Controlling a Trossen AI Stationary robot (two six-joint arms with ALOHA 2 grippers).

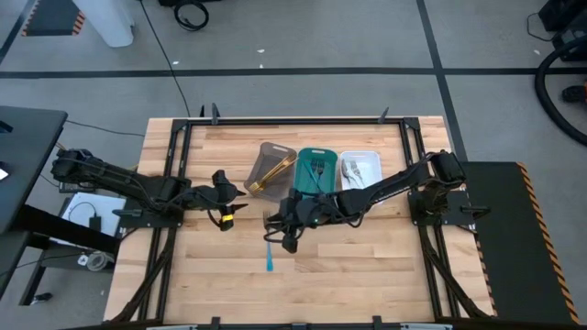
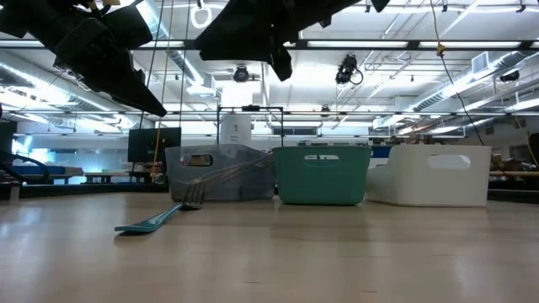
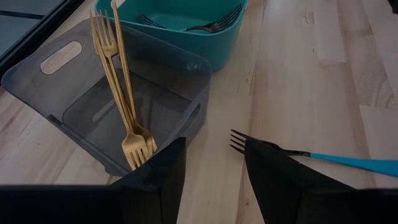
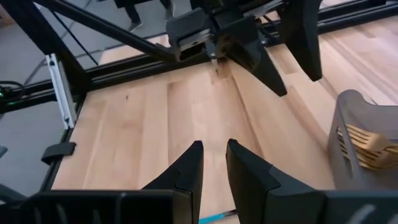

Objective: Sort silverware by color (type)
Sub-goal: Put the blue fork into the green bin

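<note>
A fork with a blue handle and dark tines lies on the wooden table, handle toward the near edge; the low view shows the fork flat with its tines slightly raised. My right gripper hovers above the tine end, and its fingers stand a little apart, open, with nothing between them. My left gripper waits open beside the grey-brown tray, which holds gold forks. Dark forks lie in the teal tray.
Three trays stand in a row at the table's far middle: grey-brown, teal, and white with silver pieces inside. Black frame rails run along the table's sides. Bare wood lies toward the near edge.
</note>
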